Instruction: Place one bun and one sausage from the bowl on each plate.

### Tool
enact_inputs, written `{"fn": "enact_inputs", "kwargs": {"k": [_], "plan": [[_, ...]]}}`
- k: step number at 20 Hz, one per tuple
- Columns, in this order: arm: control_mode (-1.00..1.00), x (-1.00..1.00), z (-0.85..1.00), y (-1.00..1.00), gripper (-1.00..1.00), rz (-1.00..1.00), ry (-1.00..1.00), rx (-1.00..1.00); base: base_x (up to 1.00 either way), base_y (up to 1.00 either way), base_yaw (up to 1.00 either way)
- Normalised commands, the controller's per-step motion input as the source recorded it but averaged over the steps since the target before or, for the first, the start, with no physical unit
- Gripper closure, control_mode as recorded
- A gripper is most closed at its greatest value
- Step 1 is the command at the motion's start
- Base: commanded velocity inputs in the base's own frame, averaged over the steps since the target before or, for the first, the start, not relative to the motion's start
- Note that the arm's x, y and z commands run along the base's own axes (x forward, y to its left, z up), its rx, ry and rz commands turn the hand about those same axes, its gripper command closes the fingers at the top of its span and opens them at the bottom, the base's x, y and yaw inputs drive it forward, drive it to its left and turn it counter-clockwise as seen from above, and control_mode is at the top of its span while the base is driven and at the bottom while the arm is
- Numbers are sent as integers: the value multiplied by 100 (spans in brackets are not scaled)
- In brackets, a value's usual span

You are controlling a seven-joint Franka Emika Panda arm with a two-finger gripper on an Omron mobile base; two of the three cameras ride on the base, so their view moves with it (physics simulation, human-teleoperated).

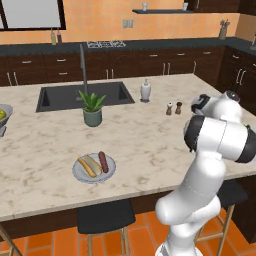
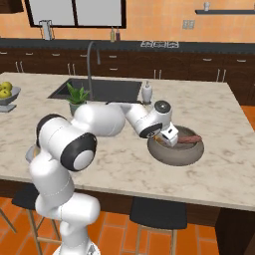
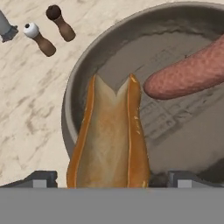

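Observation:
The wide grey-brown bowl (image 2: 195, 152) sits on the island's right part, with a reddish sausage (image 2: 188, 140) lying in it. My gripper (image 2: 167, 141) reaches down into the bowl's left side. In the hand view the bowl's thick rim (image 3: 70, 105) curves around a split golden bun (image 3: 109, 140) and the sausage (image 3: 188, 72). The gripper (image 3: 111, 180) is open, one fingertip (image 3: 43, 179) on either side of the bun's near end, with a small gap on each side. A grey plate (image 1: 110, 172) near the island's front edge carries a bun (image 1: 88, 165) and a sausage (image 1: 103, 161).
Salt and pepper shakers (image 1: 173, 108) stand left of the bowl, and show too as shakers (image 3: 48, 28). A potted plant (image 1: 92, 107), a soap dispenser (image 1: 145, 91) and the sink (image 1: 65, 97) lie behind. A footed fruit bowl (image 2: 7, 92) is far left. Stools stand under the front edge.

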Motion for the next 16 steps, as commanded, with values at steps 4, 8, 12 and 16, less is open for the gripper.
{"fn": "enact_inputs", "kwargs": {"k": [4, 8, 12, 16], "plan": [[-100, 25, -20, 0, -100, 0, 6, 1, 0, 0, 0], [-100, 37, -20, 0, -100, 2, 6, 2, 0, 0, 0], [-100, 16, -7, -1, 100, 3, 2, 1, 0, 0, 0], [-100, -41, 54, -9, 100, 3, -15, 5, 0, 0, 0]]}}
